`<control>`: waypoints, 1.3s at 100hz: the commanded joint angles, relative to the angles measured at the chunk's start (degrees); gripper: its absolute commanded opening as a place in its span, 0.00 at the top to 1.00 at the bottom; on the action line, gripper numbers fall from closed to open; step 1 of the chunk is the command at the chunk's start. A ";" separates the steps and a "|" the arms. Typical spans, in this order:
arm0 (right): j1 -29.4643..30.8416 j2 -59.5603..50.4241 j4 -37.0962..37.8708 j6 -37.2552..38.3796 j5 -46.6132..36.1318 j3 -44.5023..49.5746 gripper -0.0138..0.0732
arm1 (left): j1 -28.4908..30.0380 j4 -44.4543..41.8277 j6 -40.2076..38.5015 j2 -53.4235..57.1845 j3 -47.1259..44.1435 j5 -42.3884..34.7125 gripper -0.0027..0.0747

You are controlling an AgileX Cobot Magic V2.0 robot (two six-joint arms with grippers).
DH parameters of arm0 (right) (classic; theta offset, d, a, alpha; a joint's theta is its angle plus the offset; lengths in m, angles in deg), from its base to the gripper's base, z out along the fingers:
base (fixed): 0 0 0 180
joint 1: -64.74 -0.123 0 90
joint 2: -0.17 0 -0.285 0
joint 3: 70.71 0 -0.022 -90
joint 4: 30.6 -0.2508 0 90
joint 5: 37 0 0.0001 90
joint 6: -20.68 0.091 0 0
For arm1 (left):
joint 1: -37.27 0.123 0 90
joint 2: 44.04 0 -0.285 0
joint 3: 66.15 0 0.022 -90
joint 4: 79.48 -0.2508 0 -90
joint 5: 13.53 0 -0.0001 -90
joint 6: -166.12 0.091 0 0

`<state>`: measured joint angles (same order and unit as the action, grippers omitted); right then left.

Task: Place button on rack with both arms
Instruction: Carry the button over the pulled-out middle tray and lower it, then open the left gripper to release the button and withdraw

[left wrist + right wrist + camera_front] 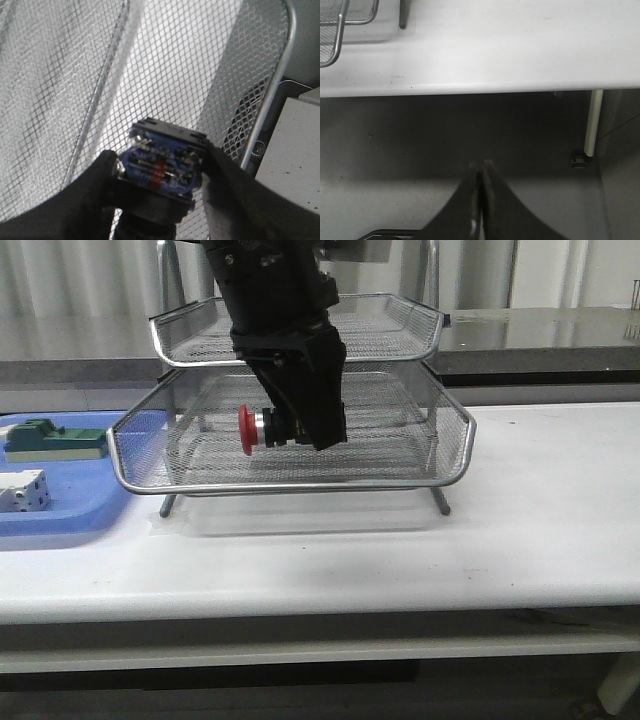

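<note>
The left gripper [290,425] clamps the button [262,429] by its blue rear block over the rack [300,475]'s lower tray, red cap jutting sideways beyond the fingers [95,185]. The button looks small, rigid and light; its round barrel may roll or twist in a pinch, so the squared rear block seems the steadier hold. The right gripper [481,200] hangs pressed together and empty, beyond the table [520,45] edge, well apart from the rack.
</note>
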<state>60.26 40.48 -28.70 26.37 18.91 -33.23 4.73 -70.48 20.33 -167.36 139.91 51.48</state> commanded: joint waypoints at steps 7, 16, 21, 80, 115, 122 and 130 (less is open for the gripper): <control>0.29 0.06 0.84 0.00 -2.77 -1.44 0.92 | -0.40 0.97 0.21 3.44 1.42 -1.66 0.53; 0.29 0.06 0.84 0.00 -2.77 -1.44 0.92 | -0.40 0.84 0.21 3.44 1.42 -1.78 0.42; 0.29 0.06 0.84 0.00 -2.77 -1.44 0.92 | -0.40 0.84 0.21 3.44 1.42 -1.78 0.39; 0.29 0.06 0.84 0.00 -2.77 -1.44 0.92 | -0.40 3.84 0.21 3.91 5.17 4.99 0.39; 0.29 0.06 0.84 0.00 -2.77 -1.44 0.92 | 0.68 5.09 -4.48 7.79 8.97 7.97 0.40; 0.29 0.06 0.84 0.00 -2.77 -1.44 0.92 | 2.01 4.97 -5.73 9.89 8.97 7.97 0.40; 0.29 0.06 0.84 0.00 -2.77 -1.44 0.92 | 4.30 4.97 -6.00 12.29 8.97 7.97 0.40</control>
<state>60.26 40.48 -28.70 26.37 18.95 -33.23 6.82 -66.83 15.73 -161.16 146.99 57.87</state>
